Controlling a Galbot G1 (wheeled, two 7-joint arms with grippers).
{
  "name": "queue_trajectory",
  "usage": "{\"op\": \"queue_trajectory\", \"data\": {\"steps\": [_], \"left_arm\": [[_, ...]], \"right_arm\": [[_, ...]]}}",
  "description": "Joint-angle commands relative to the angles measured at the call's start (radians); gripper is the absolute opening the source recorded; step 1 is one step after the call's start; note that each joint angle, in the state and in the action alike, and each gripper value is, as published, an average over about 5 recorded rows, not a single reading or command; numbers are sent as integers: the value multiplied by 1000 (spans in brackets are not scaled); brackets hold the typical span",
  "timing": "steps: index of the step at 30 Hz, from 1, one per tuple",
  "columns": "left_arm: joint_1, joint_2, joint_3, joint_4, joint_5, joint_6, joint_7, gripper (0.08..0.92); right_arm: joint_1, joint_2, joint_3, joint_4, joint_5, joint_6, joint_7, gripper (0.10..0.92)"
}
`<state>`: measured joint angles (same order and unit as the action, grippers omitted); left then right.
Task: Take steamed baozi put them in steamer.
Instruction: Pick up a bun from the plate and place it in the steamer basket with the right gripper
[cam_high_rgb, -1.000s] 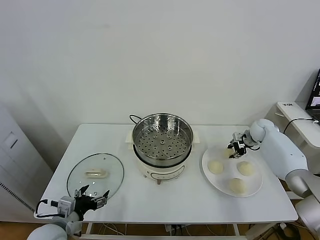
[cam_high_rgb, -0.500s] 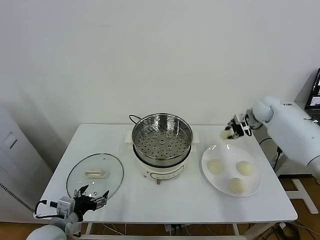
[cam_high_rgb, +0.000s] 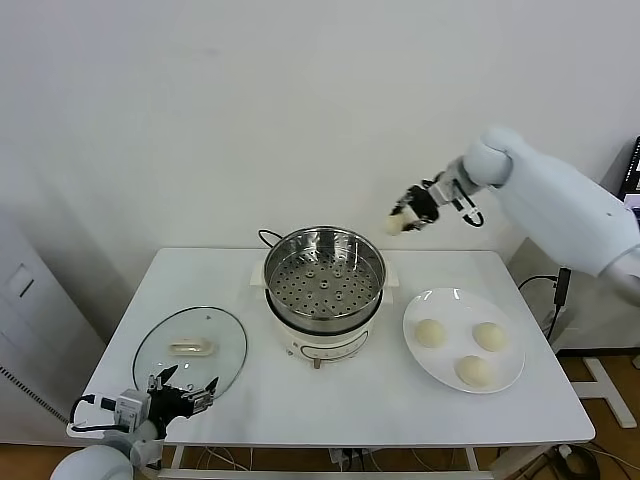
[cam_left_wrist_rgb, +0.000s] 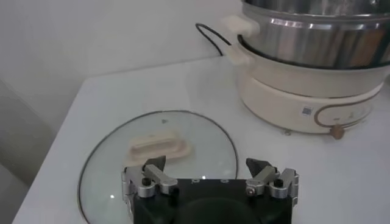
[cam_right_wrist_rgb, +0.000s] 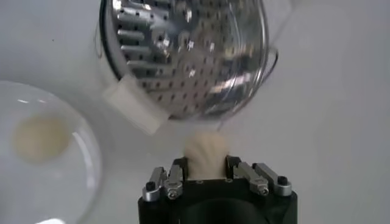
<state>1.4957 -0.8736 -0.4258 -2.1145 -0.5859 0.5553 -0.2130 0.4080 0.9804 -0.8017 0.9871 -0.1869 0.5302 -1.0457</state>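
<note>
Baozi number one (cam_high_rgb: 397, 223) is up in the air, pinched tight between the fingers of the right gripper (cam_high_rgb: 408, 217). It hangs high above the table (cam_high_rgb: 330, 400), just past the right edge of the steamer (cam_high_rgb: 325, 280) and toward the back wall. In the right wrist view the soft bun (cam_right_wrist_rgb: 205, 157) sits squeezed between the two fingers, with the shiny tray full of holes (cam_right_wrist_rgb: 183, 55) above it in the picture. Three more baozi lie on the white plate (cam_high_rgb: 420, 355) to the right of the steamer: one on the left side of the plate (cam_high_rgb: 431, 332), one on the right side (cam_high_rgb: 489, 335) and one at the front (cam_high_rgb: 473, 371). They sit apart from each other. The steamer stands in the middle of the table on its cream base, and no bun is in its tray. The glass lid (cam_high_rgb: 190, 349) lies flat on the table to the left of the steamer, with its cream handle facing up. The left gripper (cam_high_rgb: 183, 393) waits low at the front left corner of the table, just by the near edge of the lid, with its fingers spread wide and nothing between them.
</note>
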Motion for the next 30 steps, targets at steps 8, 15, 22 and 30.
{"op": "queue_trajectory", "data": {"steps": [8, 15, 22, 30], "left_arm": [[0, 7, 3, 9, -2, 0, -1, 823], [-1, 8, 7, 8, -1, 5, -1, 823], [3, 7, 5, 6, -1, 5, -2, 823], [5, 5, 4, 6, -1, 3, -2, 823]], "right_arm": [[-143, 254, 111, -21, -566, 342, 67, 399], [-221, 303, 181, -49, -731, 342, 93, 399], [-256, 349, 218, -91, -802, 342, 118, 399], [-283, 376, 241, -121, -862, 342, 133, 399]]}}
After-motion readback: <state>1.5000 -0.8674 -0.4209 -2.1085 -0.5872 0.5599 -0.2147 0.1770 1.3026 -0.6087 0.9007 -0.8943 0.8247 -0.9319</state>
